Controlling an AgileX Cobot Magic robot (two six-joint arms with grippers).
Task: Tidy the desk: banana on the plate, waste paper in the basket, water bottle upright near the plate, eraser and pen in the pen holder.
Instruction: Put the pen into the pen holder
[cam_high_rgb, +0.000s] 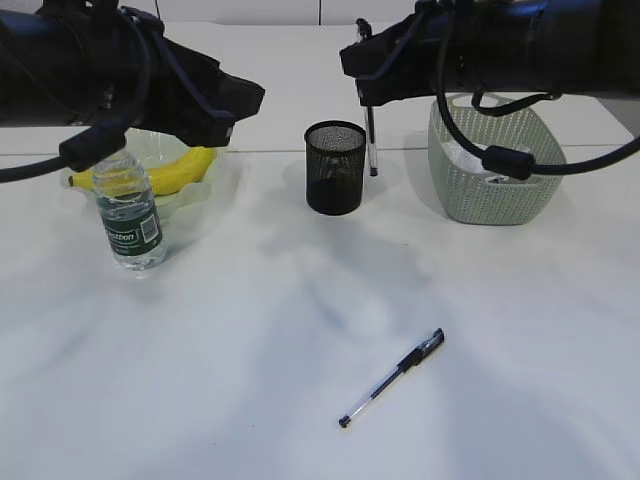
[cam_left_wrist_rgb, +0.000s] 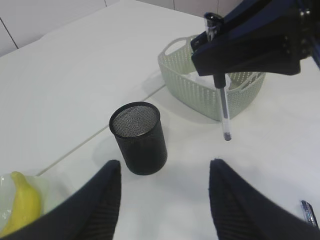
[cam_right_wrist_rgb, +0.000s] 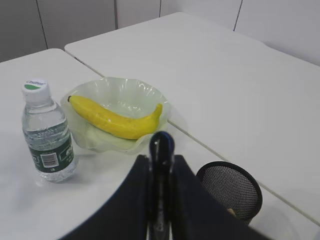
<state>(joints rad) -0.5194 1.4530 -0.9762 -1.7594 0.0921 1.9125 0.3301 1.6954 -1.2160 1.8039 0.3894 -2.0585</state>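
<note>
Right gripper (cam_left_wrist_rgb: 218, 50) clamped on upright pen (cam_left_wrist_rgb: 224, 107), beside pen holder (cam_high_rgb: 335, 167) | left gripper (cam_left_wrist_rgb: 165, 200) jaws apart, empty | second pen (cam_high_rgb: 391, 378) on table (cam_high_rgb: 250, 380)

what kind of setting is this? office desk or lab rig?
Probably a lab bench staged as a desk: pushed-together plain white tables against bare white wall panels, with only props laid out: a mesh pen holder, a woven basket, and a banana on a plate.
</note>
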